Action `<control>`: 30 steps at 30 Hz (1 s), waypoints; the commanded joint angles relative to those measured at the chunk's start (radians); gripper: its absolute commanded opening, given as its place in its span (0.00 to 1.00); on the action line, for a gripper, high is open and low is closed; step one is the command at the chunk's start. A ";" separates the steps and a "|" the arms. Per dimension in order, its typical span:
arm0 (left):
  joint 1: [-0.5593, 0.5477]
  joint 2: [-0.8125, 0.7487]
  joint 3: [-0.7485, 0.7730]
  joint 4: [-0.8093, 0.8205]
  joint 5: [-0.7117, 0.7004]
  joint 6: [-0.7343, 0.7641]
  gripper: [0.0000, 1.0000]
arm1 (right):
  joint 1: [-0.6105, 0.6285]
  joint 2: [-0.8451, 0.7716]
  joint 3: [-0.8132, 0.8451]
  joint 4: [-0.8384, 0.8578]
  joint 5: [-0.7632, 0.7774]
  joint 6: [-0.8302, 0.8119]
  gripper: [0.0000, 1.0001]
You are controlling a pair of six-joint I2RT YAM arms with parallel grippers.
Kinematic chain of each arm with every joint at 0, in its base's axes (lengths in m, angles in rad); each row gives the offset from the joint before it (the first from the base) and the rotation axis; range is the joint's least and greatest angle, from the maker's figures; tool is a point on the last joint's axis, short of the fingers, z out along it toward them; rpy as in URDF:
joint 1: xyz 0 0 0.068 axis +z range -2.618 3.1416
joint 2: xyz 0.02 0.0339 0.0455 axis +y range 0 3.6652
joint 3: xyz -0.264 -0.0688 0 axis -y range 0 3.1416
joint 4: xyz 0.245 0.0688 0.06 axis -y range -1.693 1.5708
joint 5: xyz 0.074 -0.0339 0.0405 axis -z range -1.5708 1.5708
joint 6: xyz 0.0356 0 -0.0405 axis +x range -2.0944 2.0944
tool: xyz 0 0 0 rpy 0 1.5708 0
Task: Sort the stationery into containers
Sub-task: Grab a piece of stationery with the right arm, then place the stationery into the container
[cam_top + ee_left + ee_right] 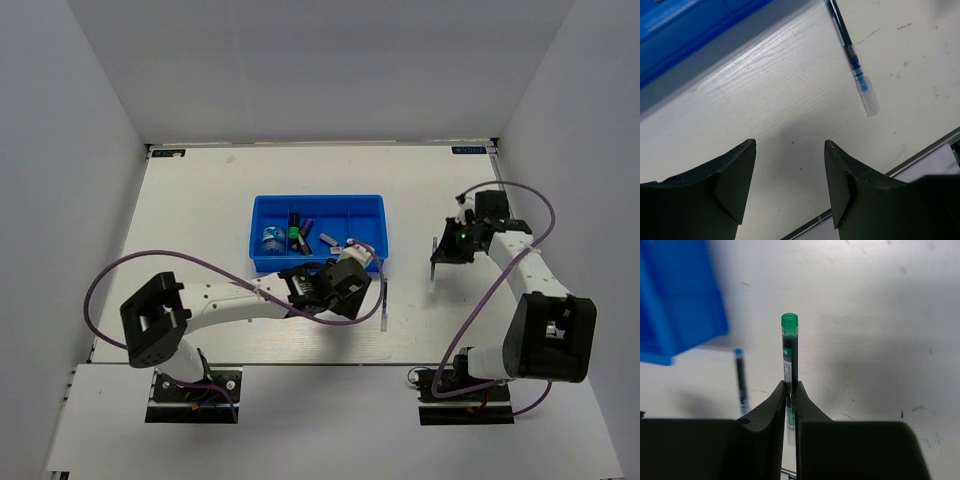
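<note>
The blue divided tray sits mid-table and holds a blue-white bottle, highlighters and small pieces. My left gripper hovers just in front of the tray's right end. In the left wrist view it is open and empty over bare table. A thin blue pen lies right of it and also shows in the left wrist view. My right gripper is shut on a thin dark pen with a green end, held above the table right of the tray.
The tray's corner and the blue pen show left of my right fingers. The tray's wall is at the upper left of the left wrist view. White walls enclose the table; its front edge is close to my left gripper.
</note>
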 commanded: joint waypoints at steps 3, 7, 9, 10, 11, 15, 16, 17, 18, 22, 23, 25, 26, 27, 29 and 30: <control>0.005 -0.145 -0.014 -0.039 -0.078 -0.019 0.68 | 0.020 -0.016 0.187 0.051 -0.267 -0.070 0.00; 0.002 -0.199 -0.034 -0.062 -0.107 -0.047 0.68 | 0.088 0.071 0.297 0.146 -0.400 0.001 0.00; -0.001 -0.214 -0.038 -0.083 -0.124 -0.057 0.68 | 0.124 0.151 0.329 0.198 -0.434 0.059 0.00; -0.001 -0.217 -0.038 -0.089 -0.130 -0.068 0.68 | 0.136 0.186 0.369 0.235 -0.437 0.071 0.00; -0.004 -0.219 -0.038 -0.102 -0.131 -0.071 0.68 | 0.173 0.204 0.382 0.260 -0.439 0.081 0.00; -0.007 -0.222 -0.038 -0.128 -0.164 -0.100 0.68 | 0.251 0.342 0.521 0.277 -0.390 0.105 0.00; -0.011 -0.220 -0.038 -0.129 -0.165 -0.102 0.68 | 0.288 0.359 0.534 0.263 -0.374 0.102 0.00; -0.011 -0.219 -0.040 -0.129 -0.164 -0.105 0.68 | 0.299 0.372 0.559 0.257 -0.344 0.089 0.00; -0.014 -0.216 -0.038 -0.131 -0.165 -0.103 0.68 | 0.308 0.407 0.575 0.257 -0.306 0.072 0.00; -0.021 -0.199 -0.029 -0.139 -0.174 -0.110 0.68 | 0.351 0.441 0.590 0.222 -0.183 0.012 0.12; -0.021 -0.196 -0.031 -0.139 -0.174 -0.110 0.68 | 0.362 0.444 0.590 0.217 -0.173 0.004 0.16; -0.021 -0.191 -0.029 -0.139 -0.174 -0.108 0.68 | 0.367 0.442 0.583 0.197 -0.132 -0.023 0.31; -0.019 -0.190 -0.028 -0.128 -0.173 -0.105 0.68 | 0.373 0.439 0.581 0.188 -0.121 -0.030 0.33; -0.021 -0.182 -0.026 -0.131 -0.170 -0.102 0.68 | 0.376 0.435 0.577 0.182 -0.115 -0.039 0.35; -0.021 -0.159 -0.006 -0.122 -0.162 -0.097 0.68 | 0.379 0.418 0.567 0.174 -0.101 -0.045 0.45; -0.019 -0.151 -0.004 -0.120 -0.158 -0.097 0.68 | 0.379 0.415 0.566 0.173 -0.097 -0.048 0.46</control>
